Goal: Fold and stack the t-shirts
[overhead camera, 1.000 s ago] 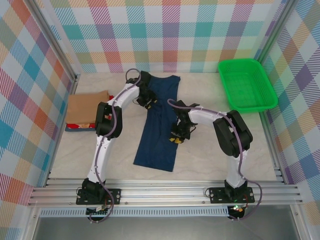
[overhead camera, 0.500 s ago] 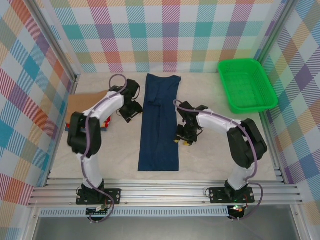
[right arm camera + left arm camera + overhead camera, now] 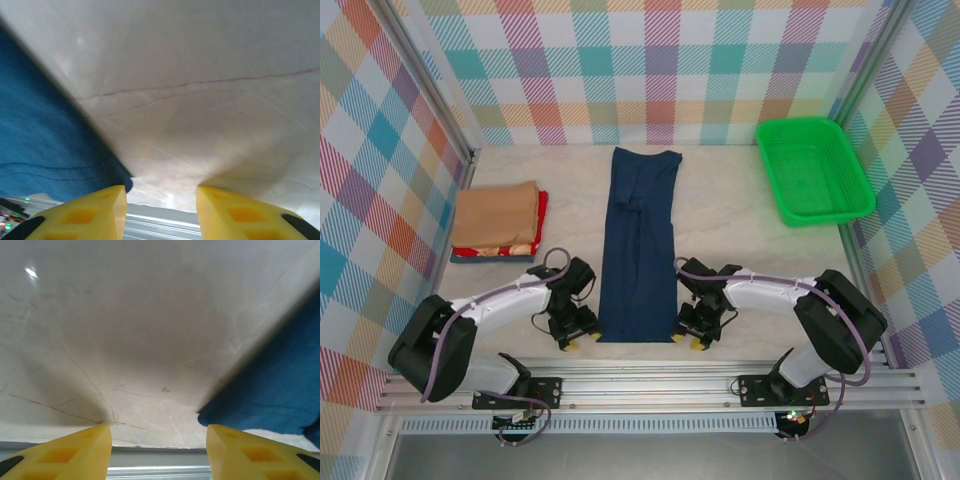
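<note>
Both arms lie low along the near counter edge. The left pincer and right pincer are spread, flanking the bottom corners of the navy t-shirt, a long strip mid-counter. Half a second earlier both sat farther up its sides.

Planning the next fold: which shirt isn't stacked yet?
The navy t-shirt, a long strip between the left gripper and right gripper; the tan t-shirt tops the folded pile.

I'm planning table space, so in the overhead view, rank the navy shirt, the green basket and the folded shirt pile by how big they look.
Largest: navy shirt, a long strip down the middle.
Next: green basket, somewhat smaller.
Smallest: folded pile at the left.
</note>
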`<move>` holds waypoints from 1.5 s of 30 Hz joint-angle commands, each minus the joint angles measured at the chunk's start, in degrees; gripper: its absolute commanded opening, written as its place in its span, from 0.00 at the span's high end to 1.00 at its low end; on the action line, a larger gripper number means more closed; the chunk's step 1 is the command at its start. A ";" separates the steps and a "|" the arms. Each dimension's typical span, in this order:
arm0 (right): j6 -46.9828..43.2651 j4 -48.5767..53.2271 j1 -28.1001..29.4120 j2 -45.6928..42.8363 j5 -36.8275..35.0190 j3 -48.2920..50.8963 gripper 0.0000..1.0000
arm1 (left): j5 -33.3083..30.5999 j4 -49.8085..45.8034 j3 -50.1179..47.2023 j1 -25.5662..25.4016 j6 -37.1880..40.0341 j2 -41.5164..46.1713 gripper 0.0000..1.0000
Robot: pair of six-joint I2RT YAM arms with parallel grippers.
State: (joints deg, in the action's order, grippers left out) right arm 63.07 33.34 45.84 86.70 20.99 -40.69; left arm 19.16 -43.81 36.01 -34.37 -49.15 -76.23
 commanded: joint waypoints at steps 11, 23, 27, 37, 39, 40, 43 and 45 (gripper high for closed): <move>8.84 -8.51 1.62 -2.12 -1.99 -0.42 0.59 | 2.44 12.85 -3.63 -0.26 -5.52 5.07 0.51; 9.83 -8.54 2.24 3.74 -1.62 -1.20 0.70 | 2.63 14.33 -1.15 -2.78 -4.49 -1.83 0.61; 10.10 -9.35 2.41 4.59 -1.82 -1.69 0.81 | 2.68 16.42 -1.11 -3.79 -5.34 -3.03 0.72; 8.82 -7.68 2.39 5.86 -1.75 -4.13 0.93 | 3.19 17.28 0.99 -5.44 -5.44 -4.65 0.68; 8.92 -7.68 2.41 5.69 -1.75 -4.05 0.95 | 3.66 16.71 1.40 -5.61 -5.18 -4.56 0.67; 8.99 -7.35 2.41 5.60 -1.82 -4.08 0.95 | 3.70 15.50 1.85 -5.70 -4.79 -4.91 0.67; 9.05 -6.82 2.41 5.24 -1.94 -4.36 0.98 | 2.35 9.64 4.32 -6.12 -2.74 -7.57 0.70; 9.18 -6.76 2.41 5.42 -1.75 -4.40 0.99 | 1.34 9.27 4.87 -6.65 -2.41 -7.89 0.71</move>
State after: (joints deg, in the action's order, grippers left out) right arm 72.62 30.09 47.35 90.70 19.64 -44.12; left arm 17.98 -36.58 39.59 -38.70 -53.32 -82.54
